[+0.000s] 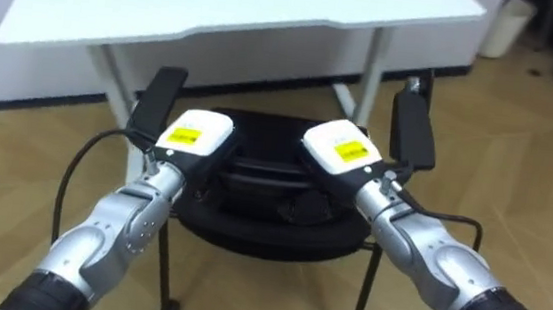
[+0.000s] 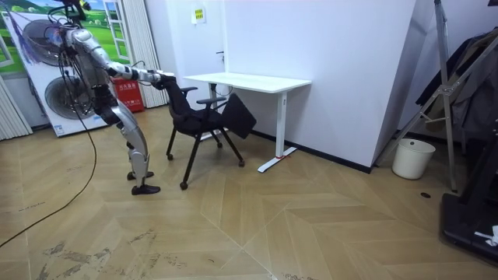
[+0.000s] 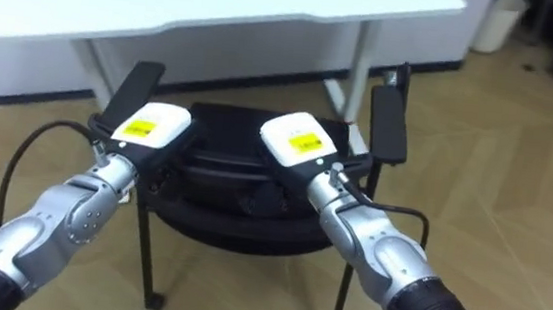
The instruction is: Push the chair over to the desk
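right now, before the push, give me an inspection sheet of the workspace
surface: wood floor; the robot stands on it behind the chair
job's things: black chair with armrests, close before the white desk
clutter: white bin by the wall at the room view's right
robot hands: left robot hand and right robot hand side by side on the chair's backrest top
cables: nothing seen beyond the robot's own
surroundings: white wall behind the desk

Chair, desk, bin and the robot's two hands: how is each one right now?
Chair: upright on its legs, facing the desk, seat out in front of it.
Desk: standing by the wall.
Left hand: palm down on the chair's back.
Right hand: palm down on the chair's back too.
Bin: upright on the floor.
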You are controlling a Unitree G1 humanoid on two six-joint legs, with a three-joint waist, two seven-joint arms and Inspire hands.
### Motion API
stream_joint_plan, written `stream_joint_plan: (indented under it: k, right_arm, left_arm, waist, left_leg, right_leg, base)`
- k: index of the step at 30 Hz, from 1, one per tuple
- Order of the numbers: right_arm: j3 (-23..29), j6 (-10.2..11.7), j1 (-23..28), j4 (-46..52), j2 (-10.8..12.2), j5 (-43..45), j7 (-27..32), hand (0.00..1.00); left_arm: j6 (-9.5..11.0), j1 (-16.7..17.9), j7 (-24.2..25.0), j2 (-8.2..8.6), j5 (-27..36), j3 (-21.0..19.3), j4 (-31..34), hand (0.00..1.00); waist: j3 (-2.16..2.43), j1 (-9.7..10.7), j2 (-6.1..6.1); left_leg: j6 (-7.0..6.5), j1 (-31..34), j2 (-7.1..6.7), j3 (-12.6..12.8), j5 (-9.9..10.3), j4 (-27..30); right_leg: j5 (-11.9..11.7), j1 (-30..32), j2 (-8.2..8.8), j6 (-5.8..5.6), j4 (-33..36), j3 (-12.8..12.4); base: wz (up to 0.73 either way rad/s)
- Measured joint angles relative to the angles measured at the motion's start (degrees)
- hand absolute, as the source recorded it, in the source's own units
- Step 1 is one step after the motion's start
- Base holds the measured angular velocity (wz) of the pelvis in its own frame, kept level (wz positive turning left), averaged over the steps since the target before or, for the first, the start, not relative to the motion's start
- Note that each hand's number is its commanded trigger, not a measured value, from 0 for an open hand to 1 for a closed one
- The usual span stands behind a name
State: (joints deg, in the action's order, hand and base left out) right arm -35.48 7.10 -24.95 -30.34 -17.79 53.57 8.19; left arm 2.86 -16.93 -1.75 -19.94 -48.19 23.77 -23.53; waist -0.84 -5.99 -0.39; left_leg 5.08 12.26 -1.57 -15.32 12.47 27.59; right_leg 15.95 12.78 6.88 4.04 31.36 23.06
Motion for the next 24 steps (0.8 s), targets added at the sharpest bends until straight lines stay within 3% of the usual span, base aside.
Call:
stream_joint_plan:
  k: [2,4,7,8,9,11,13,14,15,16,18,20,24]
  right_arm:
    - [0.0,0.4,-0.8,-0.2,0.0,0.1,-0.1,1.0]
    - [0.0,0.4,-1.0,-0.2,-0.1,0.1,-0.2,1.0]
    - [0.2,0.5,-1.0,-0.2,-0.5,0.3,0.0,1.0]
    - [0.3,0.5,-1.0,0.0,-0.5,0.3,0.0,1.0]
    - [0.7,0.6,-1.0,0.1,-0.4,0.3,0.1,1.0]
    - [1.1,0.9,-1.0,0.3,-0.3,0.3,0.4,1.0]
    - [1.3,1.1,-0.9,0.3,-0.2,0.4,0.5,1.0]
    - [1.3,1.3,-0.8,0.2,-0.4,0.4,0.6,1.0]
    - [1.4,1.6,-0.3,-0.6,-0.2,0.3,0.9,1.0]
    - [1.4,1.7,0.0,-0.8,-0.1,0.3,1.0,1.0]
    - [2.4,2.3,1.6,-0.4,-0.4,0.4,1.6,1.0]
    - [3.1,3.0,2.6,-0.3,-0.6,0.9,2.2,1.0]
    - [3.5,3.5,2.8,0.1,-1.4,1.9,3.0,1.0]
  left_arm:
    - [-0.1,0.2,-0.4,-0.03,0.0,-0.1,0.4,1.0]
    - [-0.1,0.1,-0.6,-0.04,0.1,0.0,0.4,1.0]
    - [-0.1,-0.2,-0.6,0.0,0.1,0.0,0.5,1.0]
    - [-0.1,-0.2,-0.6,-0.15,0.1,0.0,0.9,1.0]
    - [-0.2,-0.2,-0.6,-0.39,0.1,-0.1,1.6,1.0]
    - [-0.2,-0.3,-0.6,-0.91,0.0,-0.1,2.2,1.0]
    - [-0.1,-0.6,-0.6,-1.06,0.0,-0.2,2.1,1.0]
    - [0.0,-1.0,-0.6,-0.93,0.0,0.1,1.6,1.0]
    - [-0.1,-0.9,-0.6,-0.93,0.1,0.6,1.2,1.0]
    - [-0.1,-0.8,-0.6,-1.01,0.1,1.0,1.2,1.0]
    - [-0.4,-0.8,-0.8,-0.95,0.2,2.1,0.9,1.0]
    - [-0.6,-0.8,-1.1,-0.67,0.2,2.8,1.3,1.0]
    - [-1.0,-0.9,-1.7,-0.01,0.2,3.2,1.1,1.0]
  waist:
    - [0.05,-0.5,0.14]
    - [-0.08,-0.3,0.36]
    - [-0.67,0.0,0.14]
    - [-0.76,0.4,0.02]
    - [-0.63,1.4,0.27]
    - [-0.96,1.7,-0.37]
    - [-0.96,2.5,-0.43]
    - [-1.12,4.1,-0.11]
    - [-1.33,4.6,-0.43]
    - [-1.08,4.5,-0.05]
    - [-1.24,5.3,-0.18]
    - [-1.03,5.9,-0.41]
    - [-0.98,6.3,0.36]
  left_leg:
    - [0.22,0.1,0.84,1.8,-0.5,-1.0]
    - [0.13,0.1,1.01,2.0,-1.1,-1.3]
    - [0.14,0.1,1.21,2.7,-1.1,-0.7]
    - [0.03,0.5,1.92,4.9,-1.0,-0.5]
    - [-0.22,1.3,2.69,7.2,-1.0,0.1]
    - [-0.43,2.0,3.55,9.5,-1.1,0.7]
    - [-0.48,2.8,4.06,10.5,-1.1,2.3]
    - [-0.71,3.3,4.26,10.7,-0.9,4.6]
    - [-1.54,3.6,5.27,12.5,-0.2,8.3]
    - [-2.12,3.7,6.05,13.8,0.2,10.5]
    - [-2.42,4.0,7.87,17.7,0.4,13.3]
    - [-2.48,3.9,7.78,18.7,0.5,12.1]
    - [-2.97,3.4,7.44,19.8,0.8,10.1]
  right_leg:
    - [0.5,-0.3,-0.03,-0.12,-0.2,1.0]
    - [1.0,-1.4,-0.08,-0.35,-0.9,2.3]
    - [2.0,-2.8,0.1,-0.4,-1.0,4.0]
    - [2.3,-3.2,0.16,-0.34,-1.1,4.9]
    - [2.6,-3.5,0.17,-0.08,-1.2,6.3]
    - [3.1,-3.7,0.01,0.59,-1.1,7.0]
    - [3.4,-4.2,0.42,1.9,-0.9,8.6]
    - [3.6,-5.0,0.99,2.88,-0.5,10.7]
    - [4.1,-6.2,1.06,3.0,-0.5,11.8]
    - [4.3,-6.8,1.06,3.05,-0.5,12.3]
    - [5.4,-8.5,1.06,1.68,-0.4,13.2]
    - [5.5,-9.3,1.05,0.91,-0.5,13.1]
    - [5.1,-9.0,0.99,0.76,-0.8,12.5]
  base:
    - [0.37]
    - [0.4]
    - [0.36]
    - [0.45]
    - [0.5]
    - [0.37]
    - [0.41]
    - [0.56]
    - [0.43]
    - [0.22]
    - [0.29]
    - [0.27]
    - [0.07]
